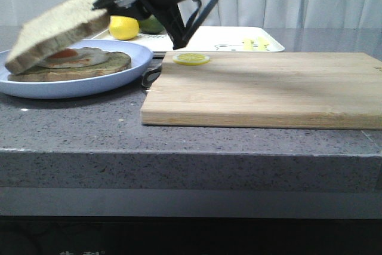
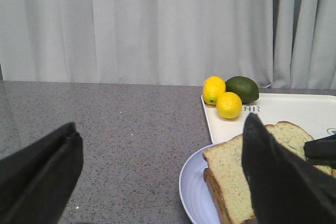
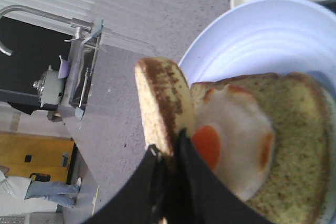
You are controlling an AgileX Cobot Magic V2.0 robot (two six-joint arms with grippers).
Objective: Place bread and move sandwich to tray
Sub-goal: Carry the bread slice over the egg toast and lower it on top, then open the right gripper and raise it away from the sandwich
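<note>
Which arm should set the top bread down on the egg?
Right. The right gripper is already clamped on the bread, holding it tilted just above the egg on the blue plate. The left gripper is open and empty.

The cutting board [image 1: 262, 88] was pale, matt wood with visible grain. The counter [image 1: 77, 117] looked like speckled grey stone. The plate [image 1: 36, 85] was smooth, faintly glossy blue; the bread [image 1: 57, 28] porous, crusted.
</note>
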